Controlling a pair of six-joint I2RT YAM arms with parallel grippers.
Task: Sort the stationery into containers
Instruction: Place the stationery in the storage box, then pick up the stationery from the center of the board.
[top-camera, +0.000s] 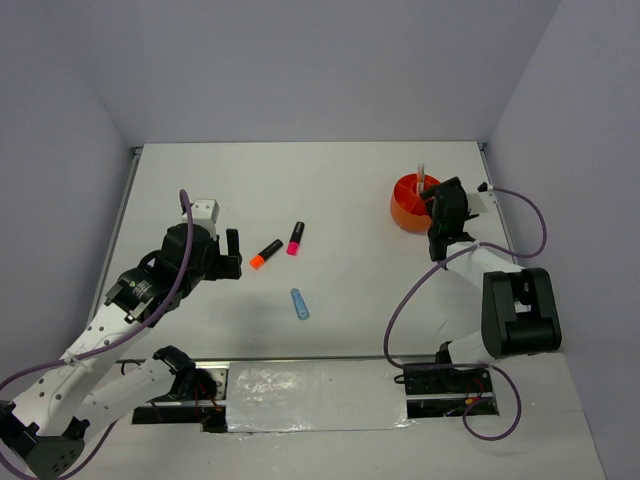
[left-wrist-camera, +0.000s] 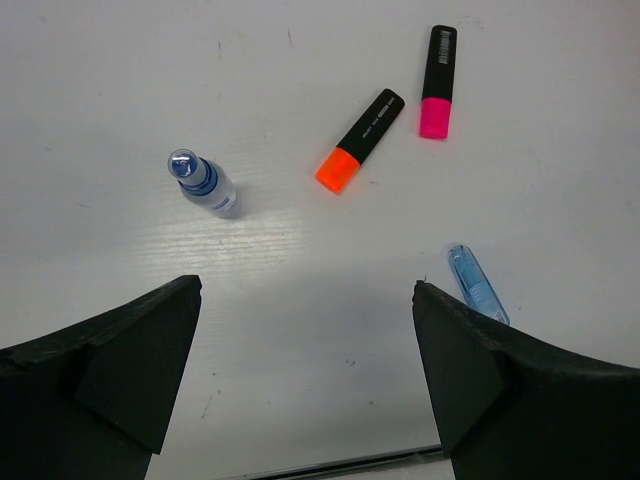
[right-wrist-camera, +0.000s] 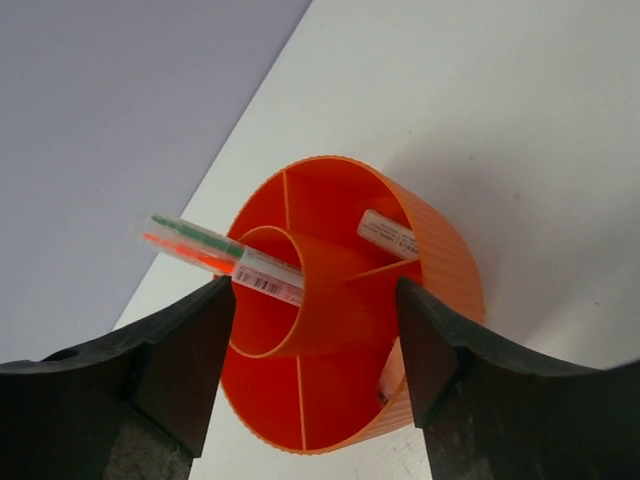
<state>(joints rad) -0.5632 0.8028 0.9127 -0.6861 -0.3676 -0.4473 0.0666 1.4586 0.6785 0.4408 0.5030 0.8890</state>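
Stationery partly sorted: orange-tipped highlighter (left-wrist-camera: 360, 140), pink-tipped highlighter (left-wrist-camera: 438, 82), light-blue strip (left-wrist-camera: 477, 285) and blue-capped bottle (left-wrist-camera: 203, 183) sit apart on the tabletop (left-wrist-camera: 300, 250). Orange tub (right-wrist-camera: 440, 240) stands at the far right. Thin pens (right-wrist-camera: 225, 257) lean out of its centre tube; a white piece (right-wrist-camera: 388, 235) rests in an outer compartment. Left gripper (left-wrist-camera: 306, 290) hangs over the loose items, jaws wide apart, empty. Right gripper (right-wrist-camera: 315, 290) is above the tub, jaws parted, holding nothing.

Pens (right-wrist-camera: 225, 258) in tub (right-wrist-camera: 445, 270) middle ring, highlighters (top-camera: 266, 254) well left
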